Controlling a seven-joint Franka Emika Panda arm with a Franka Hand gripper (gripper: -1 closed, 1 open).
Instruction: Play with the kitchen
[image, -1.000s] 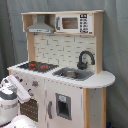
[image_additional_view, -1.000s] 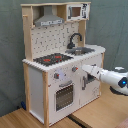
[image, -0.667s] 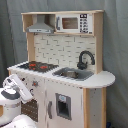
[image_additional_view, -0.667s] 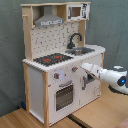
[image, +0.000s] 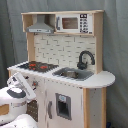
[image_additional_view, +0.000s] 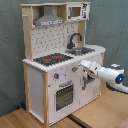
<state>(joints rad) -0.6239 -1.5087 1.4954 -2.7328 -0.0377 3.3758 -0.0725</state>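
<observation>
The kitchen (image: 65, 50) (image_additional_view: 50, 40) is a tall toy of pale wood and white panels. It has a black faucet (image: 85, 57) (image_additional_view: 75, 39), a sink (image: 72, 74), a red-ringed stovetop (image: 37, 65) (image_additional_view: 52, 59), a grey hood (image_additional_view: 48, 20) and a microwave (image: 70, 22). My white arm reaches in from the second exterior view's right. The gripper (image_additional_view: 77, 67) (image: 31, 86) is still out in front of the front panel, at about knob height. In the first exterior view the arm hides part of the oven front.
A grey curtain (image: 117, 50) hangs behind the kitchen. The toy stands on a wooden surface (image_additional_view: 100, 115). A white cupboard door with a grey dispenser (image: 62, 105) sits under the sink. The arm's body (image_additional_view: 112, 76) crosses only the upper part of that door in the second exterior view.
The gripper has moved closer to the kitchen's front panel, leftward in the second exterior view and up and rightward in the first exterior view.
</observation>
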